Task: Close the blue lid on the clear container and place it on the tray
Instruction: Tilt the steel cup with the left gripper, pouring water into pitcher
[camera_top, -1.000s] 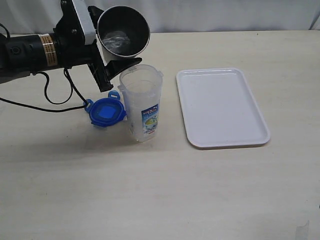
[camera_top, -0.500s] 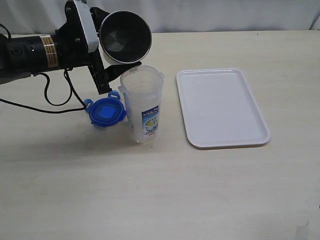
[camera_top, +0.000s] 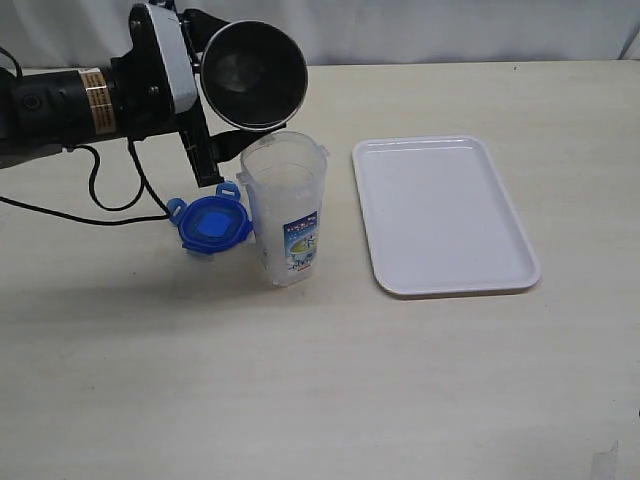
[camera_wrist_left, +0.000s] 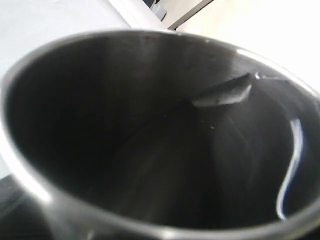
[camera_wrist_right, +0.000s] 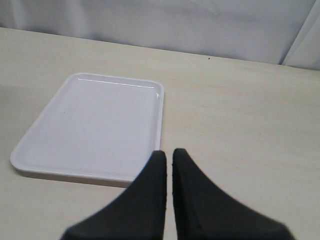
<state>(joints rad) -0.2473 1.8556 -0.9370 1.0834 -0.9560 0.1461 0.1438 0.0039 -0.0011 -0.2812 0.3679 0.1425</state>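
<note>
On the beige tabletop (camera_top: 320, 390) by a white curtain (camera_top: 450, 30), the left gripper (camera_top: 225, 80) has its wide jaws around a steel cup (camera_top: 255, 75) tipped over the clear container (camera_top: 287, 210), with the blue lid (camera_top: 210, 224) just beside it and the tray (camera_top: 445, 215) near, while the right gripper (camera_wrist_right: 169, 156) is closed and empty.

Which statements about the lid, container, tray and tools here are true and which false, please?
1. The lid lies on the table beside the container. True.
2. The container stands on the tray. False: it stands upright on the table, left of the tray in the exterior view.
3. The left tool holds a cup tipped on its side. True.
4. The right tool is open. False: its jaws are shut, with nothing between them.
</note>
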